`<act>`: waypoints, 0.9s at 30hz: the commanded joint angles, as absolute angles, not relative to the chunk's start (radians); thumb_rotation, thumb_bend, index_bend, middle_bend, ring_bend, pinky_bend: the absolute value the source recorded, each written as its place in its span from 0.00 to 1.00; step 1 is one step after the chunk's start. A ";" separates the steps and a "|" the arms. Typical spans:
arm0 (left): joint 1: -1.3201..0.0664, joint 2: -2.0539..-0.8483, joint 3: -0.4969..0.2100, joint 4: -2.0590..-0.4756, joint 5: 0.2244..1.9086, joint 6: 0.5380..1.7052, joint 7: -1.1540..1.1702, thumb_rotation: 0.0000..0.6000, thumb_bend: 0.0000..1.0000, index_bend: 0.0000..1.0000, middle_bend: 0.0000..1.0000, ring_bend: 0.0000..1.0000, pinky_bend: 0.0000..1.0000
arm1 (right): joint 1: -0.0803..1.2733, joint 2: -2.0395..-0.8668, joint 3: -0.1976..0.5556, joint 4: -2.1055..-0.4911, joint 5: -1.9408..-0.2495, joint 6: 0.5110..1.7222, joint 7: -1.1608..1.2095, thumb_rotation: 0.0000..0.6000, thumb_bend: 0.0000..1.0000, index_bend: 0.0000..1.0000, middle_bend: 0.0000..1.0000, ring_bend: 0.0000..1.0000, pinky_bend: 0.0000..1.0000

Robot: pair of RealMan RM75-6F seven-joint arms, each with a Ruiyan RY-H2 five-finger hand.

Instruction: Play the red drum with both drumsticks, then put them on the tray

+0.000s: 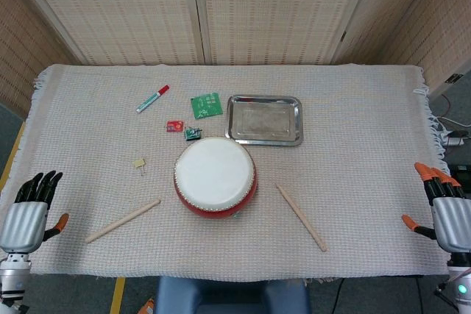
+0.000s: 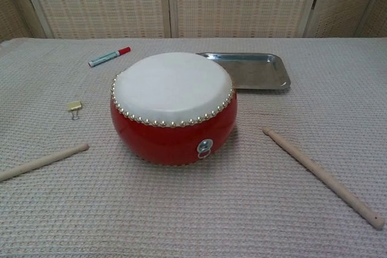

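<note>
The red drum (image 1: 215, 177) (image 2: 173, 107) with a white skin stands at the table's near centre. One wooden drumstick (image 1: 123, 220) (image 2: 41, 162) lies to its left, another drumstick (image 1: 301, 217) (image 2: 321, 174) to its right, both flat on the cloth. Behind the drum to the right sits the metal tray (image 1: 264, 119) (image 2: 249, 69), with nothing in it. My left hand (image 1: 29, 209) hovers at the table's left edge, fingers apart and holding nothing. My right hand (image 1: 444, 209) is at the right edge, likewise empty with fingers spread. Neither hand shows in the chest view.
A red-capped marker (image 1: 152, 98) (image 2: 109, 56), a green card (image 1: 207, 104), a small red item (image 1: 174, 126) and a small green item (image 1: 193, 134) lie behind the drum. A binder clip (image 1: 139, 164) (image 2: 74, 107) sits left of it. A woven cloth (image 1: 353, 108) covers the table.
</note>
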State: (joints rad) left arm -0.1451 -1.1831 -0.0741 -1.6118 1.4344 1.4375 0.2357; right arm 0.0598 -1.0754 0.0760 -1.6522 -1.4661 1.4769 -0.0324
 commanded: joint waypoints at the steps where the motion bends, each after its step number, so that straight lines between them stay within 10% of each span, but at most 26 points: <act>1: -0.150 -1.182 -0.075 -1.619 1.429 1.430 0.239 1.00 0.31 0.07 0.05 0.02 0.12 | 0.067 -1.077 0.077 -1.648 -1.461 1.465 -0.021 1.00 0.06 0.04 0.10 0.00 0.17; 27: -0.209 -1.242 -0.080 -1.645 1.441 1.361 0.163 1.00 0.32 0.25 0.18 0.13 0.15 | 0.038 -1.049 0.086 -1.637 -1.529 1.570 0.036 1.00 0.06 0.04 0.10 0.00 0.17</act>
State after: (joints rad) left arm -0.1968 -1.2260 -0.0804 -1.6499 1.4478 1.3800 0.1574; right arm 0.0372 -1.0497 0.0860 -1.6375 -1.5282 1.5702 0.0347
